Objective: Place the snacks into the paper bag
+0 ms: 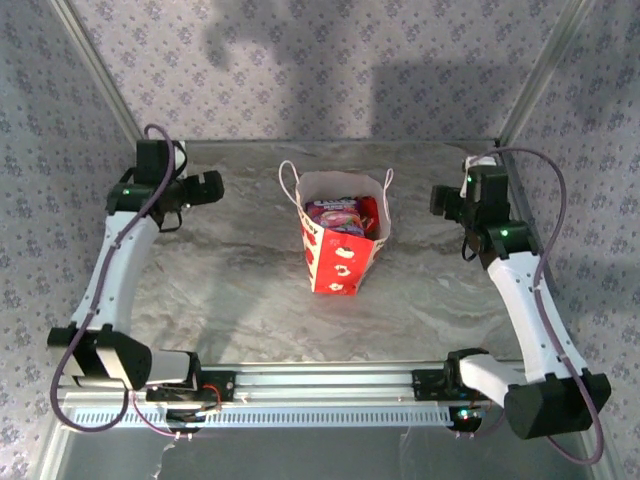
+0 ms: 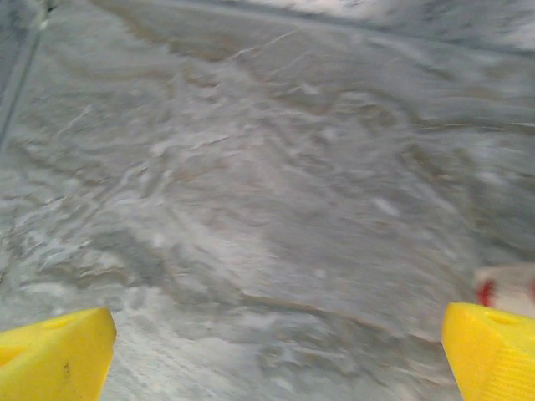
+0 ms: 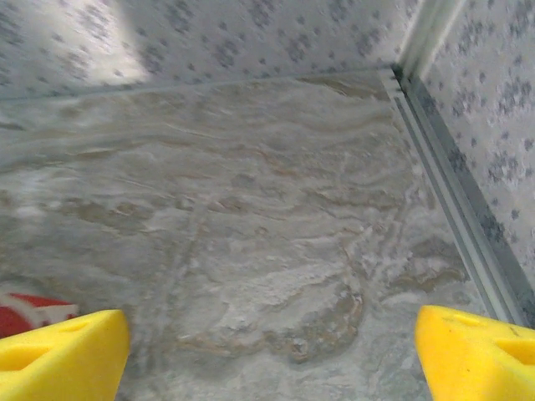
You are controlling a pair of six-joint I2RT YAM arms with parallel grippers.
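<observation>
While the one bag [image 1: 340, 255] stands tall in the middle of the surface [image 1: 230, 290], its mouth points up. Inside it lie snacks [image 1: 338, 213]: a pink one and a red one show, and more cannot be counted. Both hands, the left hand [image 2: 276, 338] and the right hand [image 3: 267, 334], are wide and hold nothing, well apart from the bag.

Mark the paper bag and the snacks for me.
paper bag [image 1: 340, 262]: top view, on its printed front wall.
snacks [image 1: 338, 213]: top view, on the purple-pink one inside the bag's open mouth.
</observation>
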